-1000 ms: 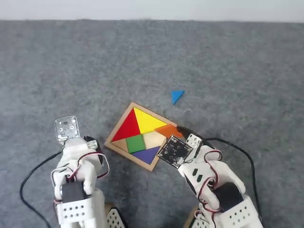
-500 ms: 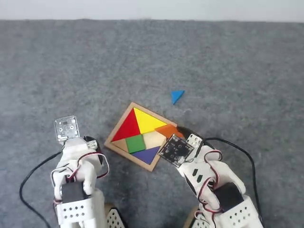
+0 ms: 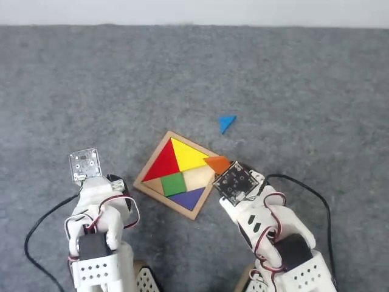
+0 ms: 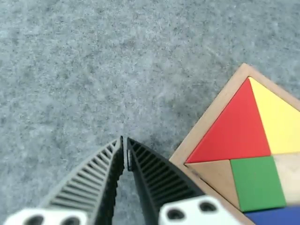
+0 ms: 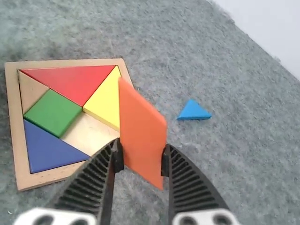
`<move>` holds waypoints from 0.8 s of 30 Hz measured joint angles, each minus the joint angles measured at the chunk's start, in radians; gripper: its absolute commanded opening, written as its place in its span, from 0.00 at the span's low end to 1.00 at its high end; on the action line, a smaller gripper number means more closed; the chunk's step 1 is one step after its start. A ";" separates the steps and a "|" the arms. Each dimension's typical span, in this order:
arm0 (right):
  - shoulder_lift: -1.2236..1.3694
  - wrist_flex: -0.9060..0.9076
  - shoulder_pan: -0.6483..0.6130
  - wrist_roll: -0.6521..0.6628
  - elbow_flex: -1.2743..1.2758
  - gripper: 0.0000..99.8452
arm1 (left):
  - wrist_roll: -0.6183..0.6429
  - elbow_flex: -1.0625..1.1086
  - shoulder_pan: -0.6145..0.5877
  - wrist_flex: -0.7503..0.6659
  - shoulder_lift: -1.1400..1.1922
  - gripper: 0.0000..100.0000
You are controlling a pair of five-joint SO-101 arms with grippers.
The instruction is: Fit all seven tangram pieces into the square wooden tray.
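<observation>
The square wooden tray (image 3: 148, 167) (image 5: 12, 126) (image 4: 213, 112) lies tilted on the grey carpet, holding red (image 3: 162, 163), yellow (image 3: 187, 156), green (image 3: 174, 184), dark blue (image 3: 188, 198) and tan pieces, with a bare wood patch between them. My right gripper (image 5: 139, 157) is shut on an orange parallelogram (image 5: 141, 137) (image 3: 217, 163), held on edge above the tray's right corner. A small blue triangle (image 3: 227, 123) (image 5: 193, 111) lies on the carpet beyond the tray. My left gripper (image 4: 124, 152) is shut on nothing, just off the tray's left corner.
Grey carpet (image 3: 91, 79) spreads on all sides, ending at a pale wall strip (image 3: 194, 12) at the back. A black cable (image 3: 304, 190) loops beside the right arm.
The right gripper has turned the orange piece and shifted it slightly away from the tray's bare slot toward the right corner. The left arm has not moved.
</observation>
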 measured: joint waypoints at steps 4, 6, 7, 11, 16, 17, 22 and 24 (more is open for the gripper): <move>0.000 -0.002 0.000 0.000 0.018 0.01 | 0.000 0.000 0.000 0.000 0.000 0.01; 0.002 -0.021 0.003 0.000 0.046 0.01 | 0.000 0.000 0.000 0.000 0.000 0.01; 0.002 -0.029 0.003 0.000 0.052 0.01 | 0.000 0.000 0.000 0.000 0.000 0.01; 0.000 -0.037 0.000 0.000 0.055 0.01 | 0.000 0.000 0.000 0.000 0.000 0.01; 0.000 -0.037 0.000 0.000 0.055 0.01 | 0.000 0.000 0.000 0.000 0.000 0.01; 0.000 -0.037 0.000 0.000 0.055 0.01 | 0.000 0.000 0.000 0.000 0.000 0.01; 0.000 -0.037 0.000 0.000 0.055 0.01 | 0.000 0.000 0.000 0.000 0.000 0.01; 0.000 -0.037 0.000 0.000 0.055 0.01 | 0.000 0.000 0.000 0.000 0.000 0.01</move>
